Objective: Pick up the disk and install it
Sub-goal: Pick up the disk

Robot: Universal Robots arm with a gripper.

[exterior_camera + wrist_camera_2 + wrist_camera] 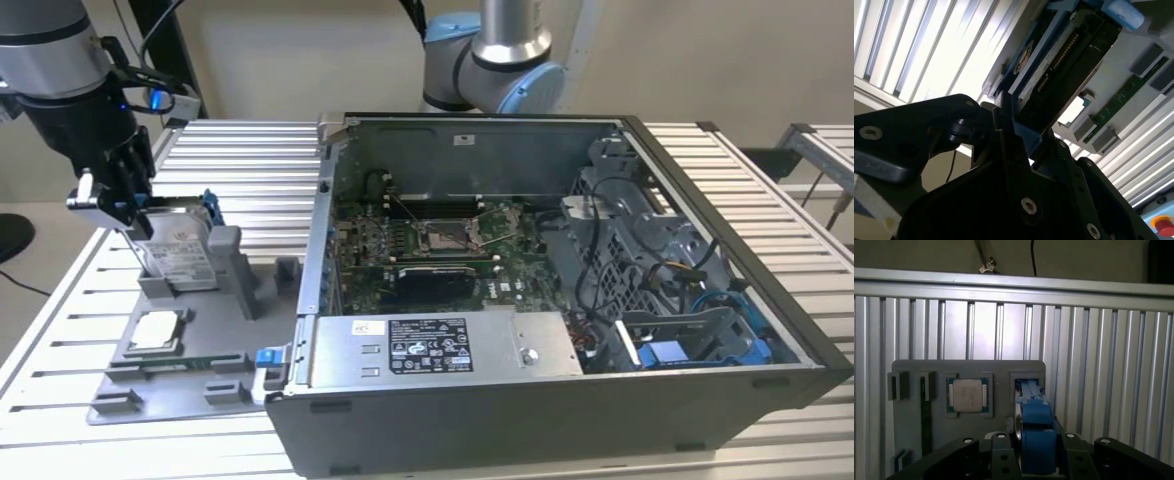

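— What has the claw got?

— It is pinching the disk. In both wrist views its black fingers press on either side of the blue frame along the disk's upper edge, with no gap showing.

— And where does the disk sit?

— Directly beneath the claw, standing on edge in a slot of the grey tray. I cannot tell whether its lower edge rests on the slot's floor.

— What lies closest beyond that?

— On the same tray, just beside the disk's slot, a small square silver chip lies flat in its recess. A narrow green memory strip lies past the chip, one step farther from the claw.

— What's under the tray?

— A slatted aluminium table.

— And farther off?

— Away from the claw, toward the exterior view's right, an open computer case lies just beside the tray. The part of it nearest the claw is a long grey box with a white sticker. Beyond that is the motherboard, and farthest from the claw is a blue drive bay. Behind the case stands the base of a second arm.
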